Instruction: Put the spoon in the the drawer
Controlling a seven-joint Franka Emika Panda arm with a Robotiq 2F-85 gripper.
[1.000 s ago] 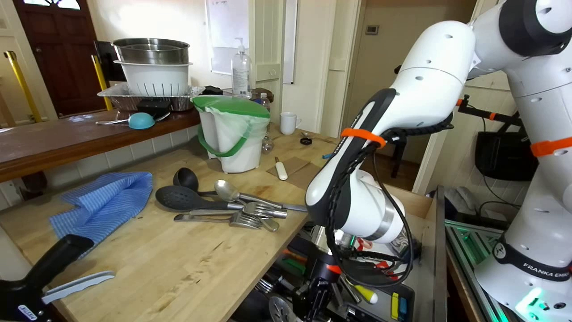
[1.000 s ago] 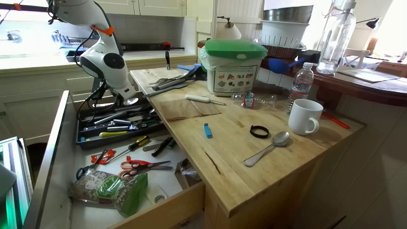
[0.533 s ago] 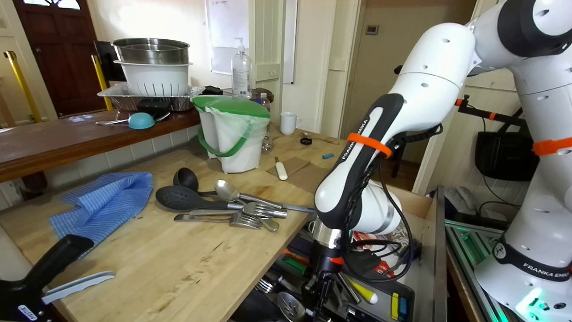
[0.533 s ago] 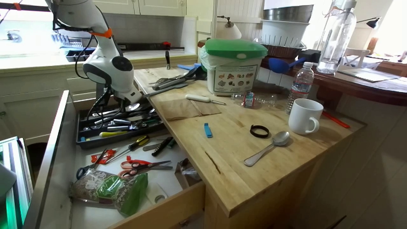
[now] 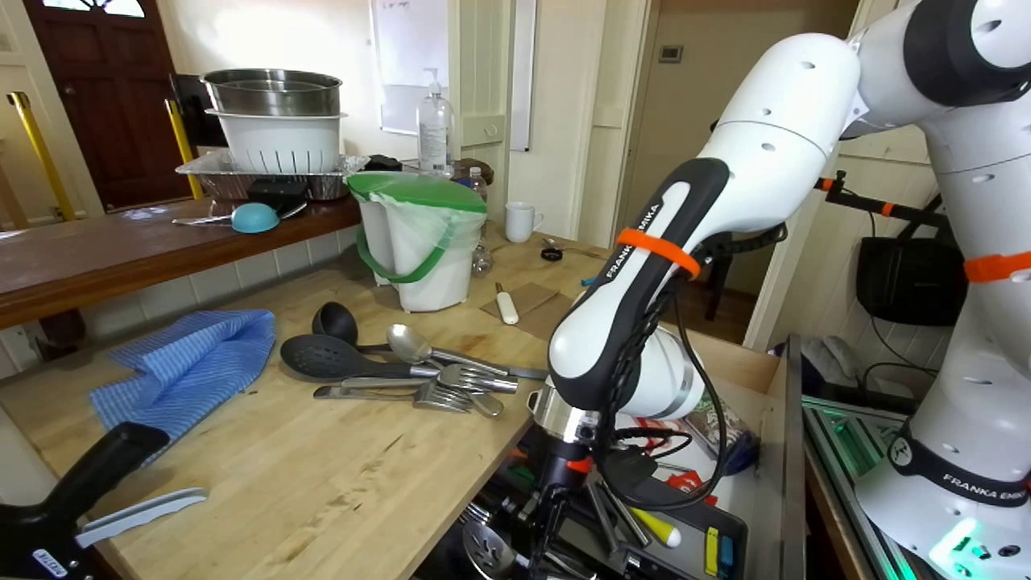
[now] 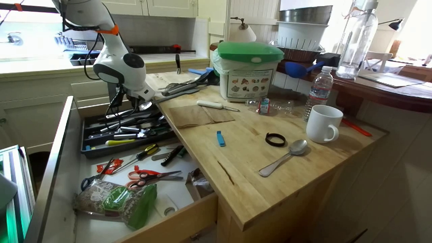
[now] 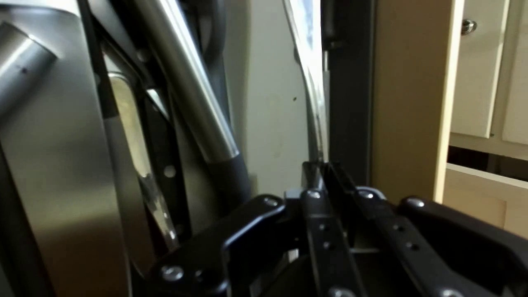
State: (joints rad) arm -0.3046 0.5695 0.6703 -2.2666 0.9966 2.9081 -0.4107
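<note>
In the wrist view my gripper (image 7: 321, 167) is shut on a thin metal stem, that of a shiny spoon (image 7: 310, 45) that reaches away from the fingertips. In an exterior view the slotted bowl of this spoon (image 5: 487, 549) shows beside my gripper (image 5: 540, 528), low at the bench edge; the fingertips are unclear there. The bowl also shows below the arm's hand in an exterior view (image 6: 145, 106). The drawer (image 6: 175, 221) is pulled open. The gripper and spoon are over its utensil tray, close to the contents; whether the spoon touches them cannot be told.
The dark tray (image 6: 88, 153) in the drawer holds many utensils. Scissors (image 6: 148, 175) and a bag (image 6: 114, 202) lie before it. On the bench (image 5: 338, 475) are loose utensils (image 5: 419, 374), another spoon (image 6: 283, 158), a mug (image 6: 324, 124) and a green-lidded bin (image 6: 248, 72).
The arm moved towards the bench, after a small shift the other way and lower half a second ago. The slotted spoon moved along with the gripper. The drawer and bench items stayed put.
</note>
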